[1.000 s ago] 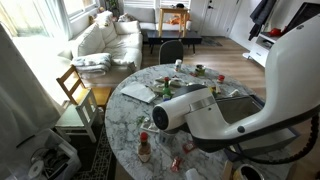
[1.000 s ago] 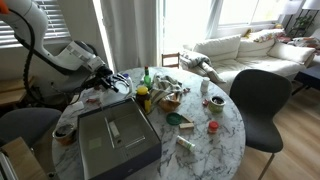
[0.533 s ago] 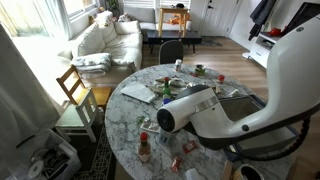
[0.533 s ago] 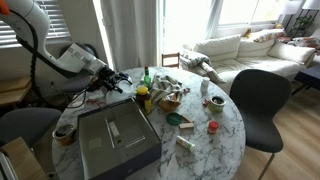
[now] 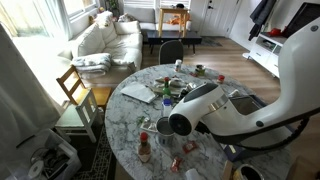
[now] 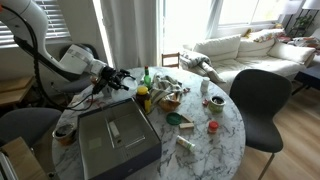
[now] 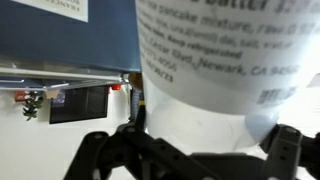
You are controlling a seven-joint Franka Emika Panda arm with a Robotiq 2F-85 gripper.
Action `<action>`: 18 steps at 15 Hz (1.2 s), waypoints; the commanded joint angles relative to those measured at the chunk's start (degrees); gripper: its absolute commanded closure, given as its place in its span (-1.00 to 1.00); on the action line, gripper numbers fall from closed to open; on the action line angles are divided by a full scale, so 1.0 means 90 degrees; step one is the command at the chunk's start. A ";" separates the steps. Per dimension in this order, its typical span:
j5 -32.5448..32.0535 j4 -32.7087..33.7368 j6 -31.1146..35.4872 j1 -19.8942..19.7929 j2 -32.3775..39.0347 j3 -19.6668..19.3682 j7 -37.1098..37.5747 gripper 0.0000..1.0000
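Only in the wrist view, legible label print on a white container [image 7: 215, 60] before wide-apart jaws.

Bright windows [image 6: 200, 15], white sofa [image 6: 238, 46], wood floor [image 6: 295, 135], dark chair [image 6: 262, 95]; possibly TV [image 5: 300, 15] at far wall.

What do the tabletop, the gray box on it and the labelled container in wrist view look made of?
Tabletop: probably marble or marble-look laminate, white with gray veins. Gray box: matte gray, open top, squared edges; metal or plastic, cannot tell. Container: smooth white printed label around a round body, paper or plastic; body itself whitish, translucent.
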 commanded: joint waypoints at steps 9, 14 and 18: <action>-0.2194 -0.1104 0.1133 -0.0622 -0.0719 0.0271 0.0588 -0.42; -0.2960 -0.1278 0.1589 -0.0738 -0.0893 0.0369 0.0780 -0.42; -0.3459 -0.1531 0.2008 -0.0812 -0.0989 0.0405 0.0541 -0.42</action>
